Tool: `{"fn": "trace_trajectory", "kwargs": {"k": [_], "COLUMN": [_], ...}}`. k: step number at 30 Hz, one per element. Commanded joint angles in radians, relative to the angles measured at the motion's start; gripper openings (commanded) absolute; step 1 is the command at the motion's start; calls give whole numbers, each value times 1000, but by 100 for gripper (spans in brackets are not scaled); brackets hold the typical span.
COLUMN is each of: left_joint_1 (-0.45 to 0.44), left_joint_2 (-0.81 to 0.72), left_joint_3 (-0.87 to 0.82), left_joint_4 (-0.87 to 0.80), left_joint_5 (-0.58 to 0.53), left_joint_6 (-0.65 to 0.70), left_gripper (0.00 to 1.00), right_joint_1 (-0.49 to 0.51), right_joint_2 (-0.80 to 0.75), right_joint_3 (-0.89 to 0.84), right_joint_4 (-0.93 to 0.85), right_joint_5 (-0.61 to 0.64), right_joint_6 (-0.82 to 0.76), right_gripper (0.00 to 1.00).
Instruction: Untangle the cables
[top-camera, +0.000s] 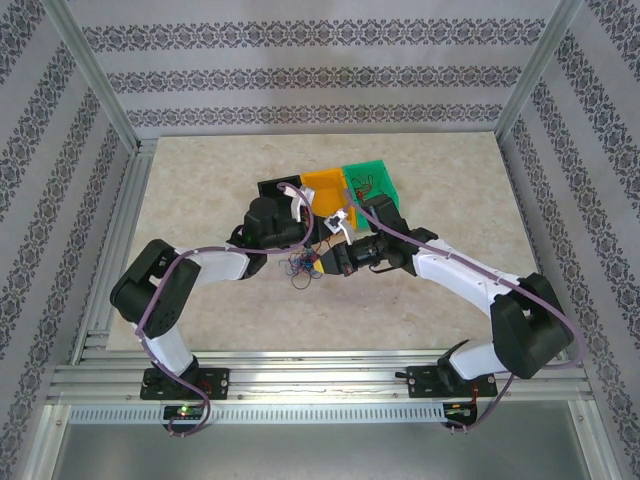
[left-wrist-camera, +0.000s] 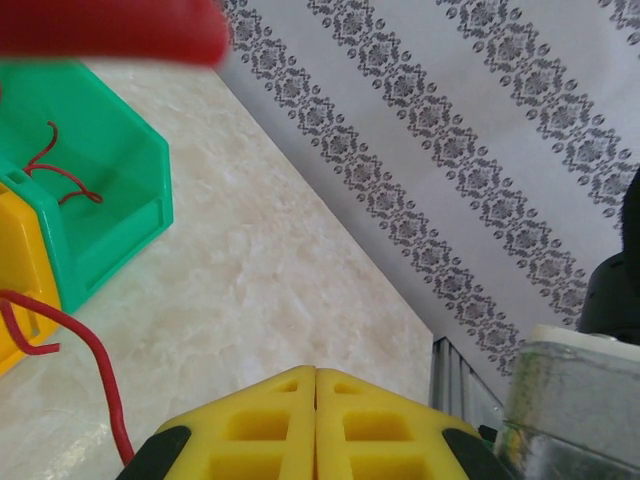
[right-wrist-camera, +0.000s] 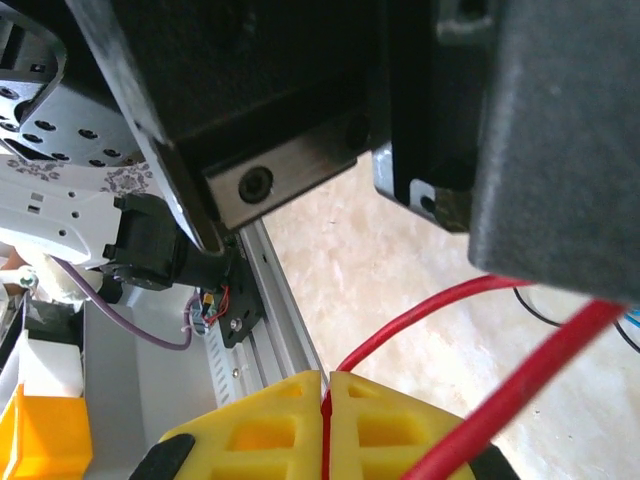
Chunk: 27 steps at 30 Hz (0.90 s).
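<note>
- Top view: the cables (top-camera: 303, 270) are lying tangled near the table's (top-camera: 200, 190) middle, under both arms.
- Left wrist: the left gripper (left-wrist-camera: 316, 420) is pressing its fingers flush together; a red wire (left-wrist-camera: 100, 368) is trailing beside them, seemingly unpinched.
- Right wrist: the right gripper (right-wrist-camera: 326, 420) is pinching a red cable (right-wrist-camera: 420, 318).

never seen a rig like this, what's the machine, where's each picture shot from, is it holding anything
The machine: a left arm and a right arm, bolted to a table's near edge. The wide picture is from a fixed camera above and behind them; the other two are from a camera on each wrist. On the table lie a tangle of thin cables, plus a black bin, an orange bin and a green bin holding a red wire. The right end effector is shut on a red cable. The left end effector is shut too, a red strand beside it; whether it grips anything I cannot tell.
</note>
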Motion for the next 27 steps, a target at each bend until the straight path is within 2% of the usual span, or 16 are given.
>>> {"fn": "trace_trajectory", "kwargs": {"k": [1,2,4,6,10,13,19,23,27], "left_joint_1": [45,48,46,43,33,21,18,1,-13], "left_joint_2": [26,29,24,14,-2,-6,-5,-18,-26], "left_joint_3": [0,-2,-5,-14,-31,-47,-64,-69,-63], "left_joint_4": [173,173,145,131,105,103,74,34,-31], "left_joint_5": [-43,-44,-60,-93,-168,-212,-234,-233,-221], "left_joint_6": [-58,-54,-30,-7,17,20,18,70,131], "left_gripper": [0,0,0,0,0,0,0,0,0], "right_joint_1": [8,-3,-28,-47,-82,-119,-229,-260,-263], "right_joint_2": [-4,-6,-15,-35,-90,-125,-187,-154,-89], "right_joint_3": [-22,-33,-56,-83,-119,-134,-163,-161,-167], "right_joint_4": [-77,-77,-83,-70,-57,-58,-39,-46,50], "right_joint_5": [-154,-142,-95,-71,28,87,200,316,341], "right_joint_6": [-31,-26,-11,-1,7,10,57,112,221], "right_gripper": [0,0,21,38,56,62,64,64,63]}}
